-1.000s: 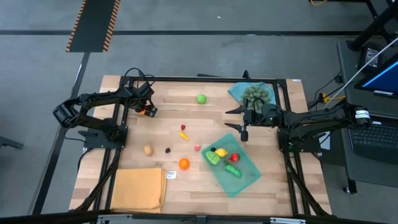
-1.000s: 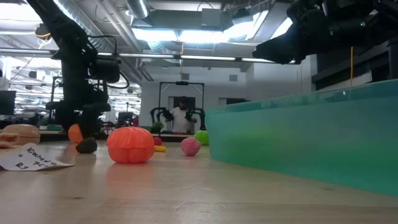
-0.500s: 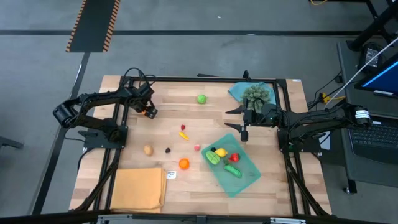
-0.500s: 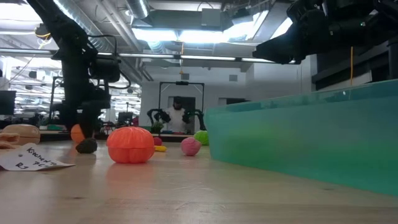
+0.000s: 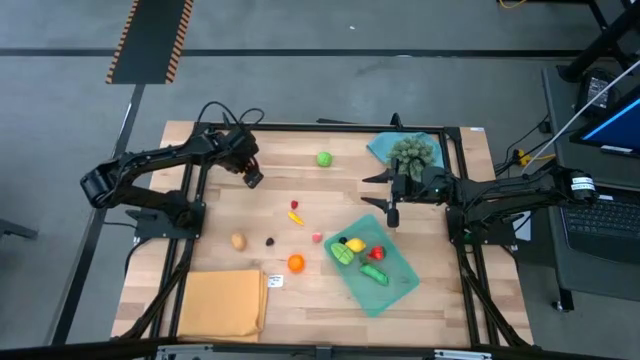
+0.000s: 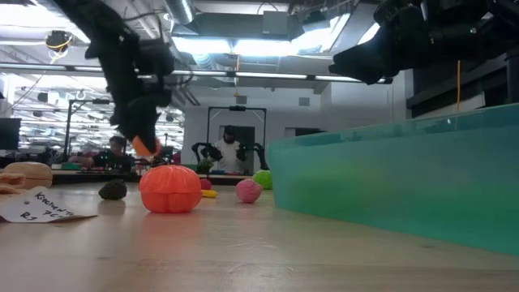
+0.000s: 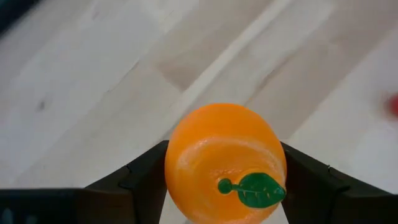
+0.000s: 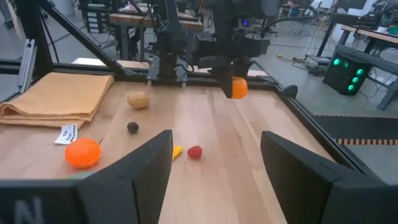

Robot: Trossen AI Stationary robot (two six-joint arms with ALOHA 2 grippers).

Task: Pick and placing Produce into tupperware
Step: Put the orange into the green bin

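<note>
The left gripper [image 5: 251,178] has its fingers [image 7: 146,177] closed around a small orange fruit [image 7: 224,163], one finger on each side of it, and in the low view the fruit hangs clearly above the wooden surface [image 5: 270,205]. The container [image 5: 378,262] is well apart from these fingers, far across the surface toward the right arm's side, with a red piece [image 5: 294,205], a yellow piece [image 5: 296,217] and a pink piece [image 5: 317,237] lying between. So the coming move, I judge, is a long carry over these pieces to the container, which lies slanted on the surface and already holds several pieces, among them a yellow one [image 5: 354,245]. The right gripper [image 5: 392,213] waits just beside the container's near corner, its fingers [image 8: 146,168] standing apart with nothing between them. It is much nearer to the container than the left one. A second orange fruit [image 5: 296,263], a tan piece [image 5: 238,241] and a dark piece [image 5: 269,240] still lie on the surface.
</note>
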